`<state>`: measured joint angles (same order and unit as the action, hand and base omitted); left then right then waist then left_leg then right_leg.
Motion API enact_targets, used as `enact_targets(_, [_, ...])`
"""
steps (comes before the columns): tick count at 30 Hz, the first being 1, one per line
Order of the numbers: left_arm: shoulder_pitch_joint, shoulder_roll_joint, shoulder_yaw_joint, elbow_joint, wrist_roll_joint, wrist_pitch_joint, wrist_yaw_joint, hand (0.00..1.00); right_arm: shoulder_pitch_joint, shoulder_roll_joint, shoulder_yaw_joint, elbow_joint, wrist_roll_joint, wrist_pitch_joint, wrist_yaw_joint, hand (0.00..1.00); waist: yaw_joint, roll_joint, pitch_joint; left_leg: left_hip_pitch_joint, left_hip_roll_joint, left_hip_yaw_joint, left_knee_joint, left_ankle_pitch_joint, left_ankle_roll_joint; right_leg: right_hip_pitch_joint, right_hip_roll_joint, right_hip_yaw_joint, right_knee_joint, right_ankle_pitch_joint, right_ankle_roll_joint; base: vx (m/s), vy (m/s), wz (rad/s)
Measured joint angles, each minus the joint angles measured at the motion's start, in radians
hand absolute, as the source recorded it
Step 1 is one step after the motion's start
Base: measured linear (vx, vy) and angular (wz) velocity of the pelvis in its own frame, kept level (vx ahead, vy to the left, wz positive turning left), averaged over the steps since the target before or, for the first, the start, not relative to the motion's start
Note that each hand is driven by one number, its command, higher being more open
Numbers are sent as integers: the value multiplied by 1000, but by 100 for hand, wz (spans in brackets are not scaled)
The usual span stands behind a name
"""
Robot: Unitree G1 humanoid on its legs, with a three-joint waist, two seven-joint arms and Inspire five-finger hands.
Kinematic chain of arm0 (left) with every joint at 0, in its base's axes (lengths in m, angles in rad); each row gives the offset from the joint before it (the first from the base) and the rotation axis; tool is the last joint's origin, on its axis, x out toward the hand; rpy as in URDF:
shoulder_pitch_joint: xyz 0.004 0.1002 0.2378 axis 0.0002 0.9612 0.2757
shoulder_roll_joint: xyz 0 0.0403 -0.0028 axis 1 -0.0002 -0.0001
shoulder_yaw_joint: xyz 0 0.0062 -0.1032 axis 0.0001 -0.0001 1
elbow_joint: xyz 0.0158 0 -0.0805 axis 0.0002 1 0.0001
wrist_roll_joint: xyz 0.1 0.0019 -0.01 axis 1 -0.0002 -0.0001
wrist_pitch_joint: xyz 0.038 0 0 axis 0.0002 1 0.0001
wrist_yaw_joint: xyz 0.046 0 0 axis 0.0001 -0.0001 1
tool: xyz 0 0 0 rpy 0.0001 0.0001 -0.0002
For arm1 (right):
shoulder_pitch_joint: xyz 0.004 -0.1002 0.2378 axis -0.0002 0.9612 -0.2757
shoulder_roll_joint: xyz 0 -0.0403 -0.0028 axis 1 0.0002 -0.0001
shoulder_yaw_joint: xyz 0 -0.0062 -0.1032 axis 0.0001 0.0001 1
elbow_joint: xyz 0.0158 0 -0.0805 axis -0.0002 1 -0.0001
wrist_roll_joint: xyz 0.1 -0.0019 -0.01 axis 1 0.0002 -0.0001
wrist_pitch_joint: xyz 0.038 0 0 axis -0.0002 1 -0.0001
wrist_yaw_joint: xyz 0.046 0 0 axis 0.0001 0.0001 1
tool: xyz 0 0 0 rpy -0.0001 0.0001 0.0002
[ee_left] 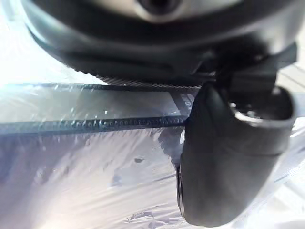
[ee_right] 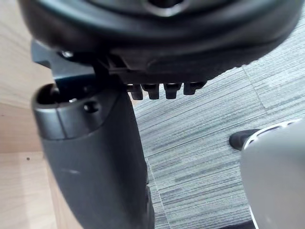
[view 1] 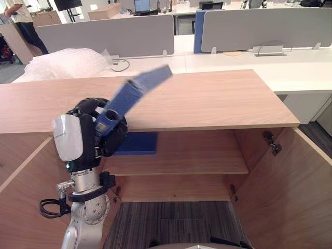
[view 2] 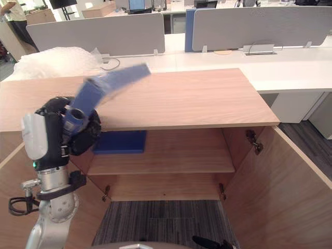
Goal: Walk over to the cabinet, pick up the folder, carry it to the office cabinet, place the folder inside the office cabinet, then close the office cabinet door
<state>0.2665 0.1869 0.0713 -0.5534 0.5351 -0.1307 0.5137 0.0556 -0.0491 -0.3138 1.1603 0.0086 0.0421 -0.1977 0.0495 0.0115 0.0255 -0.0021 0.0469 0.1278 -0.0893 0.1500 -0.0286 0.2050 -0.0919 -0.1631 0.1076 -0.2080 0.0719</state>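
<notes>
My two head eyes look down on the office cabinet (view 1: 207, 104) from near, sharing it; wrist cameras hug my left hand (ee_left: 224, 157) and right hand (ee_right: 95, 157).

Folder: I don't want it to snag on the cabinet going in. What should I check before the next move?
1. Grip: left hand curled round the blue folder: ok.
2. Access: right door swung open, opening unobstructed: ok.
3. Room on the shelf: a blue item lies at its left end, the rest is bare: ok.
4. Folder angle: tilted, upper end above the cabinet top, not lined up with the opening: not ok.
5. Right hand ready for the door: cannot tell.
</notes>
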Motion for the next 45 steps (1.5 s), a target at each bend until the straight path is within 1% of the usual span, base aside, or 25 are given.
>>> enact_targets(2, [1,-60,31,-33,-128,-7,1,0,29,9,54,-80,37,-2,-14,100,-4,4,2,-7,0,0,0,6,2,-13,1,3,8,0,0,-104,22,-6])
enact_targets(4, [5,-125,60,-45,-284,-7,61,0,94,41,107,-249,85,-14,-81,100,-9,4,9,-7,0,0,-1,7,2,-16,0,6,12,0,-1,-126,26,-3])
enact_targets(5, [5,-140,69,-46,-309,-7,82,0,110,54,118,-303,90,-17,-100,100,-11,4,13,-7,1,0,-5,7,2,-17,0,6,12,0,-1,-143,29,-2])
enact_targets(6, [7,-166,93,-56,-358,-6,123,0,142,77,149,-431,115,-18,-137,100,-16,6,28,-8,2,-1,-5,-1,-2,-17,0,5,11,0,-2,-163,19,0])
enact_targets(7, [10,-179,107,-64,-389,-6,141,0,157,88,166,-497,115,-21,-155,100,-20,7,34,-10,2,-4,-6,-2,-3,-18,2,4,10,0,-3,-170,17,-1])
enact_targets(9, [41,-217,143,-108,-494,-9,183,0,203,104,233,-721,117,-41,-207,100,-31,16,45,-18,-3,-10,-6,-8,-11,-28,-1,2,8,-1,-4,-159,40,3])
enact_targets(10, [48,-229,151,-134,-553,-18,191,0,229,114,263,-844,117,-60,-233,100,-33,4,49,-20,-17,-12,-2,-20,-30,-29,-20,-3,0,-5,-15,-140,104,11])
enact_targets(11, [54,-230,153,-146,-575,-25,194,0,238,115,270,-886,116,-65,-241,100,-32,-5,48,-20,-24,-9,2,-24,-31,-28,-26,-5,-4,-6,-16,-78,96,7])
enact_targets(12, [70,-233,154,-167,-601,-39,196,0,250,116,275,-951,112,-67,-253,100,-29,0,43,-17,-25,-14,11,-10,-12,-26,-28,-2,-2,-6,-15,-16,72,-9])
enact_targets(13, [89,-234,154,-199,-624,-55,195,0,266,116,276,-1022,108,-72,-271,100,-31,4,29,-13,-25,-15,1,3,2,-26,-28,3,-2,-6,-11,32,38,-15])
enact_targets(15, [89,-234,153,-241,-639,-77,192,0,282,117,266,-1105,72,-75,-297,100,-34,-11,21,-14,-33,-8,2,3,6,-27,-33,8,-9,4,5,56,42,-13])
enact_targets(17, [89,-234,156,-252,-645,-92,175,0,288,120,236,-1206,12,-74,-353,100,-37,-15,20,-9,-40,4,3,9,19,-27,-42,23,-10,10,15,41,44,-17])
enact_targets(20, [88,-234,159,-252,-656,-92,142,0,286,121,194,-1338,-60,-71,-409,100,-57,-9,18,-4,-42,11,3,7,22,-27,-44,33,-10,12,19,5,25,-12])
enact_targets(22, [79,-233,164,-249,-659,-92,109,0,269,119,164,-1443,-200,-61,-459,100,-65,-3,19,7,-35,26,2,4,20,-28,-40,49,-6,12,19,-26,3,-20])
enact_targets(24, [61,-230,175,-246,-659,-92,88,0,231,112,156,-1505,-255,-62,-479,100,-74,5,19,16,-32,38,2,-3,12,-28,-35,62,-3,12,19,-44,5,-22])
enact_targets(26, [26,-209,181,-233,-659,-93,61,0,174,100,160,-1550,-255,-68,-478,100,-82,13,15,21,-26,45,2,-6,9,-29,-30,70,-1,13,18,-50,-1,-14])
enact_targets(29, [-64,-110,179,-172,-664,-103,-12,0,66,43,205,-1562,-228,-108,-412,100,-82,25,7,29,-17,53,2,-5,7,-29,-22,83,3,16,14,-44,-5,-11])
enact_targets(32, [-151,7,146,-95,-692,-127,-141,0,-36,-71,265,-1562,-78,-170,-264,100,-81,29,3,30,-15,53,2,2,10,-29,-19,84,5,18,14,-22,-1,0])
enact_targets(33, [-178,43,132,-67,-707,-131,-200,0,-79,-115,287,-1561,-10,-185,-199,100,-81,28,2,30,-15,53,2,3,9,-29,-19,84,6,18,14,0,0,0])
enact_targets(35, [-202,89,105,-32,-724,-132,-266,0,-137,-174,324,-1559,46,-199,-125,100,-81,25,0,30,-15,53,2,5,10,-29,-19,85,7,18,15,0,0,0])
enact_targets(36, [-210,108,98,-9,-731,-132,-306,0,-169,-207,343,-1556,92,-211,-72,100,-81,23,-1,30,-15,53,2,5,10,-29,-20,85,8,19,16,0,0,0])
enact_targets(37, [-213,115,97,4,-735,-132,-323,0,-184,-225,351,-1554,116,-218,-48,100,-81,21,-2,31,-15,52,2,6,10,-28,-20,85,8,19,16,0,0,0])
enact_targets(39, [-214,143,97,54,-784,-132,-386,0,-229,-285,360,-1525,254,-241,63,100,-79,14,-6,34,-15,51,2,6,10,-26,-19,84,9,19,16,0,0,0])
enact_targets(43, [-215,176,92,114,-851,-131,-454,0,-282,-386,393,-1452,441,-245,196,100,-78,10,-9,36,-15,50,2,8,11,-25,-20,84,13,19,16,-19,5,0])
enact_targets(45, [-215,202,89,125,-886,-131,-494,0,-299,-414,416,-1421,537,-244,251,100,-78,9,-10,36,-15,49,0,11,13,-26,-20,83,13,19,16,-57,15,2])
